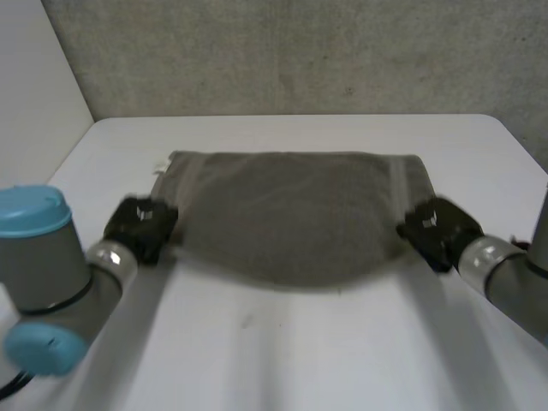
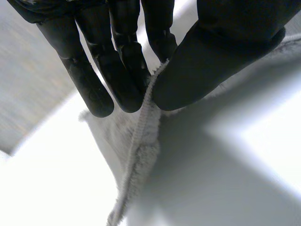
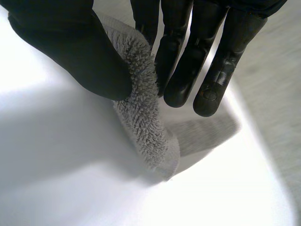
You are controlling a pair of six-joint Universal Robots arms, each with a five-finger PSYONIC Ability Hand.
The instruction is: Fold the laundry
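Observation:
A grey towel [image 1: 295,214] lies spread across the middle of the white table [image 1: 282,351], its near edge lifted and sagging between my hands. My left hand [image 1: 141,227] pinches the towel's near left corner; in the left wrist view the hem [image 2: 141,136] runs up between straight fingers [image 2: 120,70] and thumb [image 2: 207,61]. My right hand [image 1: 437,229] grips the near right corner. In the right wrist view, fluffy towel [image 3: 143,117] is squeezed between thumb [image 3: 80,56] and fingers [image 3: 188,61].
A grey wall [image 1: 300,51] stands behind the table's far edge. Bare table top stretches in front of the towel, between my two arms. The table's right edge [image 1: 522,145] runs close to my right arm.

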